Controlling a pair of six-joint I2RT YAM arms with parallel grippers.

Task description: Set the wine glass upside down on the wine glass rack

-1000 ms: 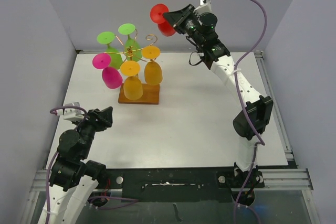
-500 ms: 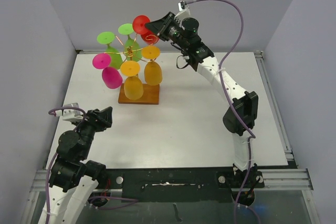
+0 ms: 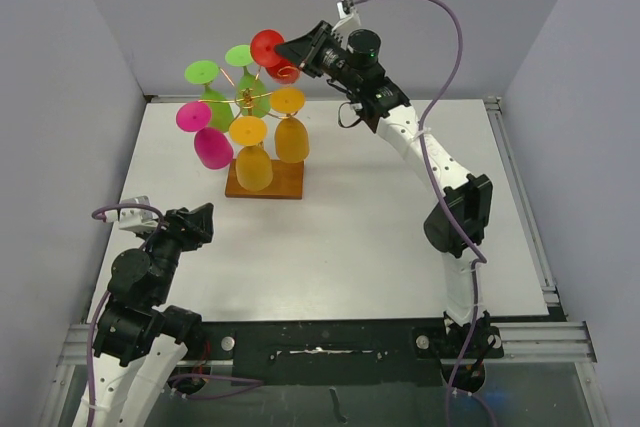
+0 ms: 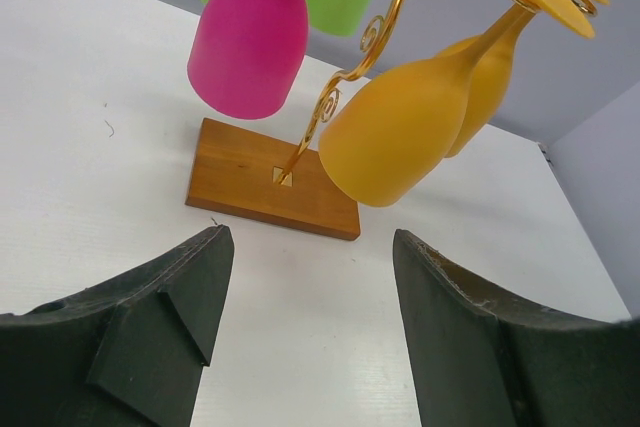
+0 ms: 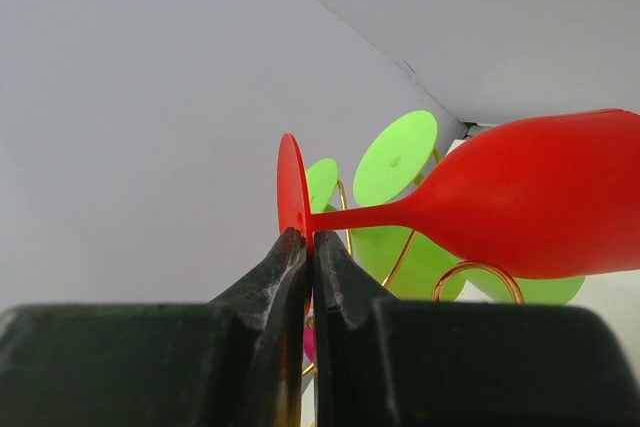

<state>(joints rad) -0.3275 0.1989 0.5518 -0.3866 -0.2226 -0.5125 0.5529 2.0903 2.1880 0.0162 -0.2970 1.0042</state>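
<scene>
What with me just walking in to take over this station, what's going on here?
The right end effector is shut on the foot of the red wine glass, holding it at the top of the wine glass rack by a free scroll arm, not yet released. Two green glasses, a pink glass and two yellow glasses already hang there upside down. The left end effector sits open and empty, well above the table.

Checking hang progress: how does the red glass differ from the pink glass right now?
Support: the red glass is pinched at its foot's edge by the shut right tool. The pink glass hangs bowl down from the rack, with no tool on it.
Place: the red glass is up at the rack's far top, the pink glass lower on its left side.
Shared: same stemmed shape, matte solid colour.
</scene>
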